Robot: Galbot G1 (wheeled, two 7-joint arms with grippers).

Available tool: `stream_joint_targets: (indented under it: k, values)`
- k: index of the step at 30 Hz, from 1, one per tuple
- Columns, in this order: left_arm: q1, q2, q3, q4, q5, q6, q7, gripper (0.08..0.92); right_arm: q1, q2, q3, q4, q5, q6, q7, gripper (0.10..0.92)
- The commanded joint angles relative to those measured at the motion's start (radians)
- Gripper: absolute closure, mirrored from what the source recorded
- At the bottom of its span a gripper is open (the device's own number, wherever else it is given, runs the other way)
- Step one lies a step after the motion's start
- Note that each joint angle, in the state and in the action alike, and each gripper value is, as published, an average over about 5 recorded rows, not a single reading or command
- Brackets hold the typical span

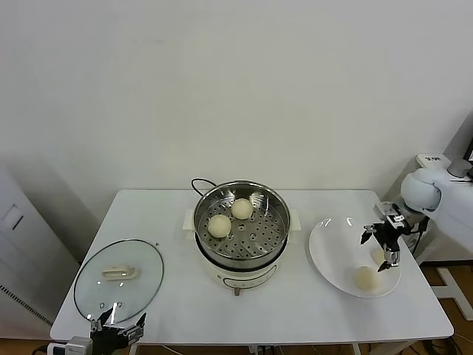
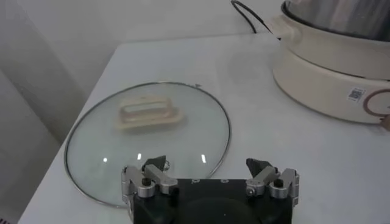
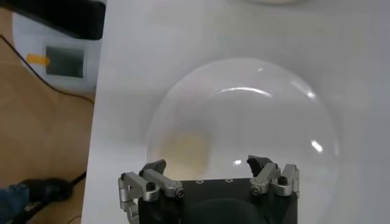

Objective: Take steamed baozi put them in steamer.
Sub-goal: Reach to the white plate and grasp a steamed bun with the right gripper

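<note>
The steamer (image 1: 242, 235), a shiny steel pot on a white base, stands mid-table with two baozi on its perforated tray, one (image 1: 219, 225) nearer me and one (image 1: 242, 208) behind it. Two more baozi lie on the white plate (image 1: 332, 255) at the right: one (image 1: 366, 277) in plain view, the other (image 1: 378, 256) partly hidden by my right gripper (image 1: 378, 250). That gripper hangs open and empty just above the plate. In the right wrist view a baozi (image 3: 186, 149) shows blurred just ahead of the open right gripper (image 3: 208, 165). My left gripper (image 1: 117, 319) is open and empty at the table's front left.
A round glass lid (image 1: 118, 279) with a white handle lies flat at the front left, just ahead of the left gripper (image 2: 208, 165); the left wrist view shows the lid (image 2: 146, 137) and the steamer's base (image 2: 335, 67). A black cord (image 1: 201, 185) runs behind the steamer.
</note>
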Motion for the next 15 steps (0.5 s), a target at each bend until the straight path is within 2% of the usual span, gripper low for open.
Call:
stream_joint_targets:
  k: [1, 15]
  values:
    - [0.003, 0.000, 0.000, 0.002, 0.001, -0.002, 0.000, 0.177, -0.157, 0.007, 0.122, -0.038, -0.083, 0.038, 0.006, 0.203]
    - [-0.003, -0.001, 0.003, 0.015, 0.007, -0.003, 0.000, 0.177, -0.251, 0.058, 0.194, -0.080, -0.133, 0.041, 0.034, 0.203]
